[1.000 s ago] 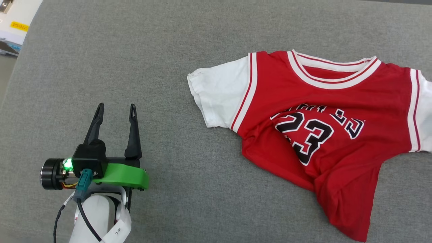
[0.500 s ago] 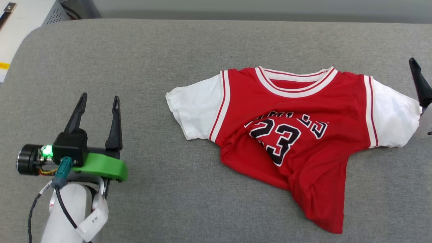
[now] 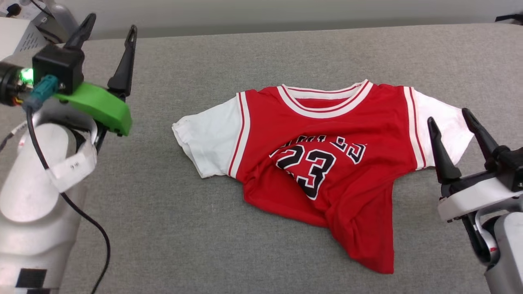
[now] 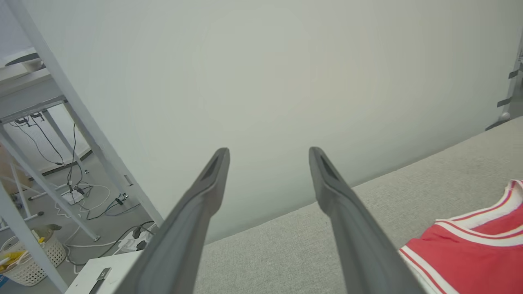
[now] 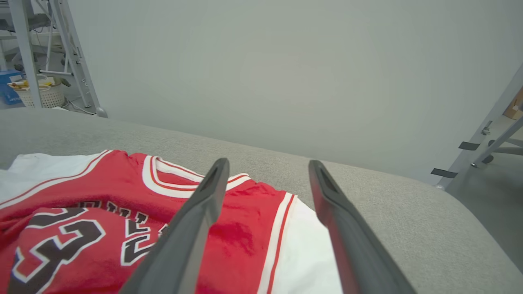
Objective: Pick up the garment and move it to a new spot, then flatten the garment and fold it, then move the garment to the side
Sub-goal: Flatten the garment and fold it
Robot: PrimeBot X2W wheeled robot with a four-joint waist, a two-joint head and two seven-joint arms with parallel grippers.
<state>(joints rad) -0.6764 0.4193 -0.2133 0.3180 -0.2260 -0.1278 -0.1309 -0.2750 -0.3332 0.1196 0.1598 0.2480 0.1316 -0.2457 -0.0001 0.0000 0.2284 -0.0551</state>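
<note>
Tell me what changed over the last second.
The head camera shifted. The left gripper has risen, open, toward the far edge of the grey surface. The right gripper has come in, open, at the right sleeve of the garment. The garment lies rumpled as before.

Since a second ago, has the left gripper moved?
Yes. Judged against the shirt, the left gripper rose up the head view, from beside its sleeve to above the level of its collar.

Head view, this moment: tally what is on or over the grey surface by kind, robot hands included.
Garment: 1, the red jersey garment with white sleeves, lying rumpled
Robot hands: 2, left hand and right hand, both open and empty
Total: 3
</note>
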